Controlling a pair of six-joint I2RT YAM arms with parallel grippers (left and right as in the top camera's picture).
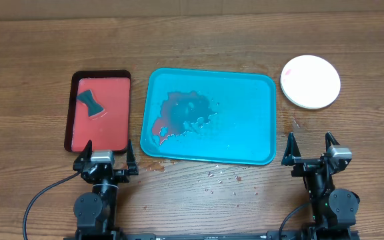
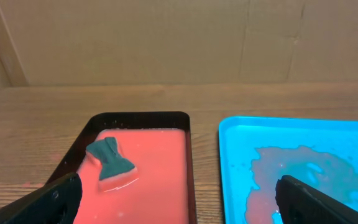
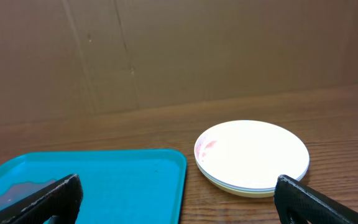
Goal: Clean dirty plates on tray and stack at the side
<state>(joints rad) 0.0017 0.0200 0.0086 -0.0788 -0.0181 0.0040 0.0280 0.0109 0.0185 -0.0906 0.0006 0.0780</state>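
The plates [image 1: 311, 81] sit in a stack on the table to the right of the teal tray [image 1: 245, 93], white one on top with a faint pink smear at its left; the same stack of plates [image 3: 252, 155] lies ahead of my right gripper. A reddish watery puddle [image 1: 182, 112] covers the tray's left half, and no plate is on the tray [image 3: 135, 180]. My left gripper [image 1: 107, 159] stands open at the front edge, before the gap between the two trays. My right gripper [image 1: 310, 151] is open too, near the teal tray's front right corner. Both hold nothing.
A smaller red tray [image 1: 115, 130] with a dark rim lies left of the teal one, holding pinkish liquid and a dark bow-shaped sponge [image 1: 91, 102]. Small drops and crumbs [image 1: 222, 177] dot the wood in front of the teal tray. A cardboard wall [image 3: 179, 50] stands behind the table.
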